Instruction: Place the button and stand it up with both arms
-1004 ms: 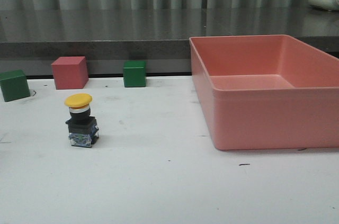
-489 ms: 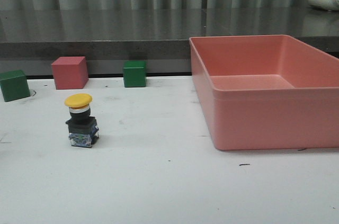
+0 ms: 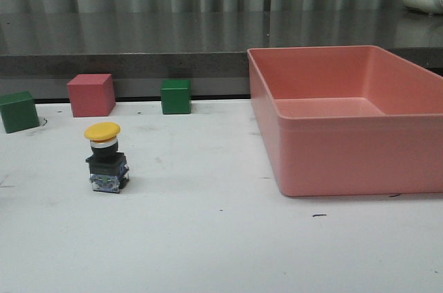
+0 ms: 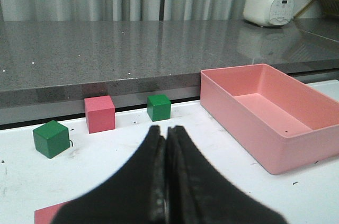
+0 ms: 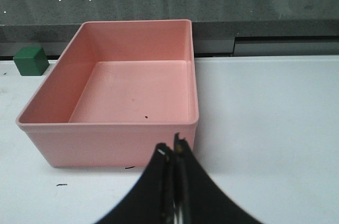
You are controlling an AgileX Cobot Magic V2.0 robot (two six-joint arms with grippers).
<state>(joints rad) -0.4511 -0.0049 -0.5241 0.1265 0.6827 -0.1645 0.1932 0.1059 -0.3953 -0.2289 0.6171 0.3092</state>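
Button [image 3: 106, 158], yellow mushroom cap on black boxy body, stood upright on the white table [image 3: 208, 237], left of the pink plastic bin [image 3: 346, 140]. I saw the left gripper [image 4: 166, 203] and right gripper [image 5: 172, 192] both pressed together, holding nothing.

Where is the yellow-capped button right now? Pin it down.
In the front view, the button stands upright on the table's left side, in front of the pink cube and well left of the pink bin.

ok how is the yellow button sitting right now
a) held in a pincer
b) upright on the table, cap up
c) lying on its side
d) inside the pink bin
b: the button stands on its base on the white table, yellow cap on top, well left of the pink bin.
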